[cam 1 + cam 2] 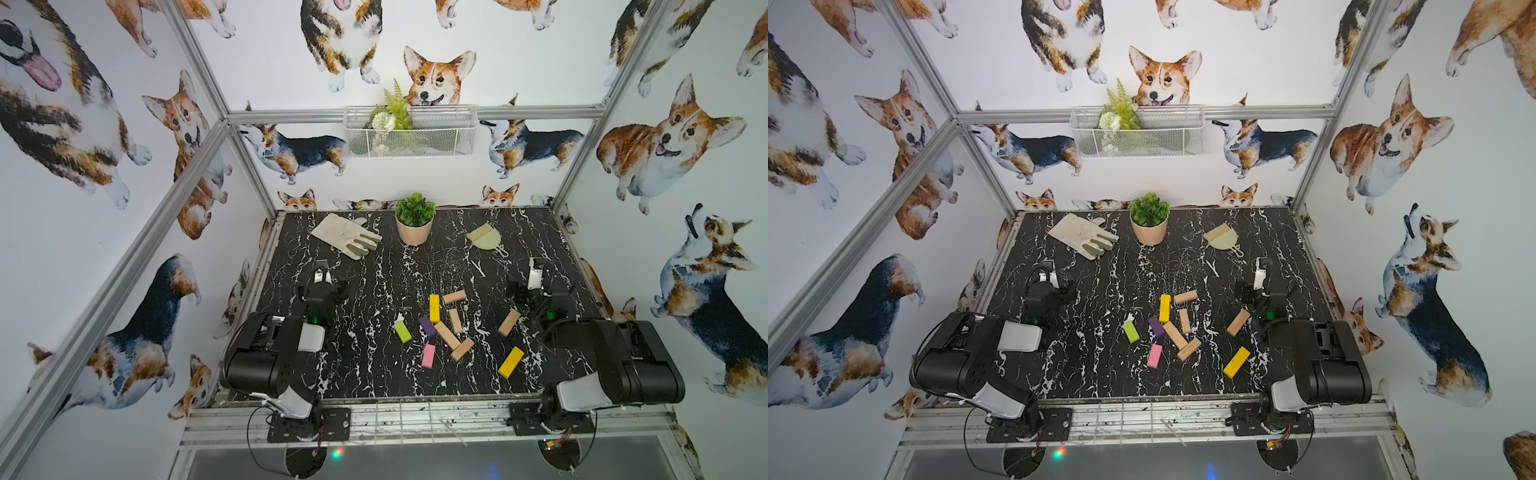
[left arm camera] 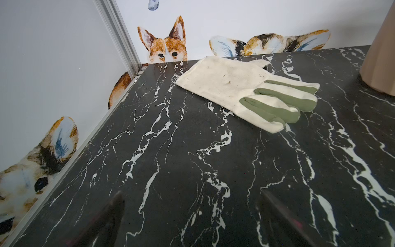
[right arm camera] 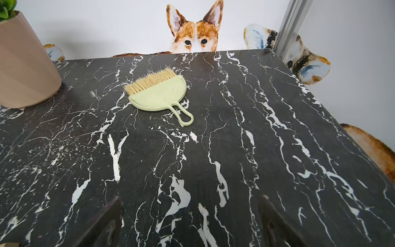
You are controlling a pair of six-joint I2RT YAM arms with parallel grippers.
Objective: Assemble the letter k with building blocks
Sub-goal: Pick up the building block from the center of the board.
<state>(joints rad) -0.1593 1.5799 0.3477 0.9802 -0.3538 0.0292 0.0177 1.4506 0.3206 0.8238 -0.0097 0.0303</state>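
The building blocks lie scattered, flat on the black marble table [image 1: 374, 374], between my two arms. In both top views a middle cluster holds a yellow block [image 1: 434, 308], a purple block [image 1: 427, 326] and four tan ones [image 1: 447, 335]. A lime green block [image 1: 402, 331] and a pink block [image 1: 428, 356] lie left of it. To the right are a tan block [image 1: 509, 322] and a second yellow block [image 1: 511, 362]. My left gripper [image 1: 322, 269] [image 2: 191, 193] is open and empty, far left of the blocks. My right gripper [image 1: 536, 266] [image 3: 189, 198] is open and empty, beyond the right-hand tan block.
A cream and green glove [image 1: 347, 235] [image 2: 245, 89], a potted plant [image 1: 414, 224] and a small green hand brush [image 1: 484, 237] [image 3: 159, 94] lie along the back of the table. A wire basket [image 1: 409, 132] hangs on the back wall. Metal frame posts stand at the corners.
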